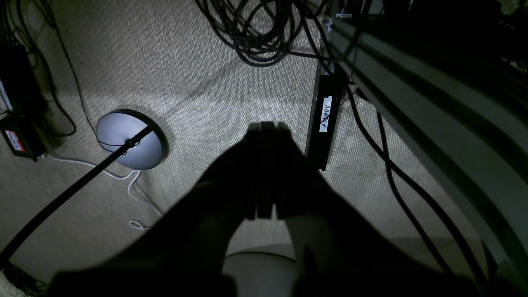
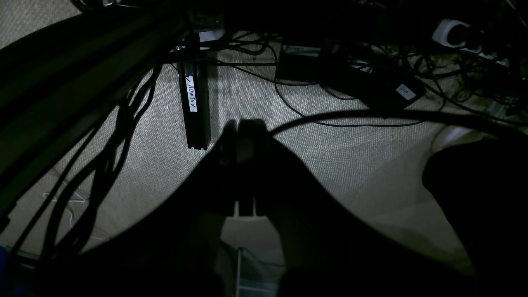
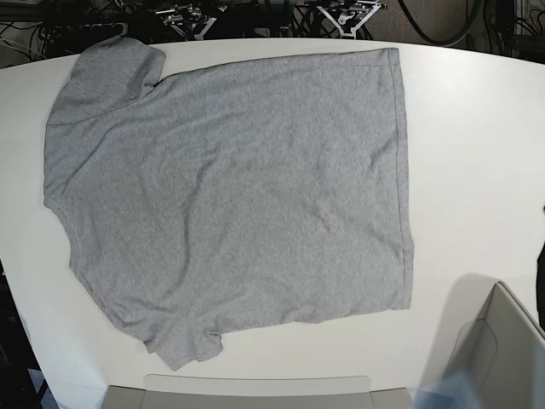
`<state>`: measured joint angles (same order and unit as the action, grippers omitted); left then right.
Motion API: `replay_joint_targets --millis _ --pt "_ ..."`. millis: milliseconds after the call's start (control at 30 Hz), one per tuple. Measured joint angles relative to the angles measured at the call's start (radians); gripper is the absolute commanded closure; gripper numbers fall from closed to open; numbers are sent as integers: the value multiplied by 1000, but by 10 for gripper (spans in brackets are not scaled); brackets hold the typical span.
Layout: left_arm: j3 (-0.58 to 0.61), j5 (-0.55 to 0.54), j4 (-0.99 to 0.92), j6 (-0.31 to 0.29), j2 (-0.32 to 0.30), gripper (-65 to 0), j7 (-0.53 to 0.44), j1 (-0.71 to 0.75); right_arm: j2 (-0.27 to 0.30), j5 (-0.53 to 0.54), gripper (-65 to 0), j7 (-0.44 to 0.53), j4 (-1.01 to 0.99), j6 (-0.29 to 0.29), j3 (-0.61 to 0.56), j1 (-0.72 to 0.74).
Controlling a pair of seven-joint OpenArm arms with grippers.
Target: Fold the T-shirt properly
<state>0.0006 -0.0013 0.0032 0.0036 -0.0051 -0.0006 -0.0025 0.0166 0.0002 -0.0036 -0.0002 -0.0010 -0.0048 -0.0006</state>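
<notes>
both grippers hang at about bench level, aimed at the floor, neither touching the cloth and neither visible in the base view. left gripper [image 1: 266, 171] is a dark silhouette in its wrist view, jaws pressed together with nothing between them, over beige carpet [image 1: 198, 70]; near it on the carpet sit a round grey lamp base [image 1: 128, 139] with a black pole [image 1: 62, 198] running off to the lower left, a white cord [image 1: 132, 185], a black labelled bar [image 1: 326, 119], a coil of black cables [image 1: 255, 33] further off, and a metal frame rail [image 1: 433, 103] along the right. right gripper [image 2: 243, 165] is likewise a dark shape with jaws together, holding nothing, over the same kind of carpet [image 2: 350, 148]; beyond it are a black labelled bar [image 2: 194, 107], a black power brick [image 2: 367, 86] with a small white tag, loose cables [image 2: 123, 136] and a dark frame rail [image 2: 62, 82] at the upper left. up on the white table [image 3: 477, 128], the t-shirt [image 3: 238, 196] lies spread flat, plain grey side up, unfolded, taking up most of the left and middle of the top. its hem runs along the right side of the cloth, well short of the table's right edge. one sleeve [image 3: 111, 60] reaches toward the far left corner, the other sleeve [image 3: 183, 341] lies by the near edge. a grey box edge [image 3: 502, 341] shows at the near right corner. the shirt is well apart from both grippers.
</notes>
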Motion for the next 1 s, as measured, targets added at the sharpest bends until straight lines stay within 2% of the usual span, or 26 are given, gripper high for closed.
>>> replay_joint_targets --millis 300,367,433,633,767,933,1000 --pt "5 0 -2 0 0 -3 0 2 33 0 0 6 0 0 3 -14" --pt "3 0 1 0 0 -3 -27 21 41 3 0 11 0 0 5 -28" --pt "3 0 5 -1 0 -3 -107 41 47 3 0 48 0 0 5 -45" --pt "3 0 0 -3 -15 -4 -430 162 58 83 0 286 0 5 5 -129" --pt "3 -1 -2 -3 -29 -4 -682 240 79 96 0 499 0 3 5 -199" --pt "3 -5 -1 -3 -34 -4 -992 321 89 82 0 837 1 5 0 -306" --pt "3 -3 0 -3 -34 -4 -1093 351 89 79 0 943 1 8 0 -344"
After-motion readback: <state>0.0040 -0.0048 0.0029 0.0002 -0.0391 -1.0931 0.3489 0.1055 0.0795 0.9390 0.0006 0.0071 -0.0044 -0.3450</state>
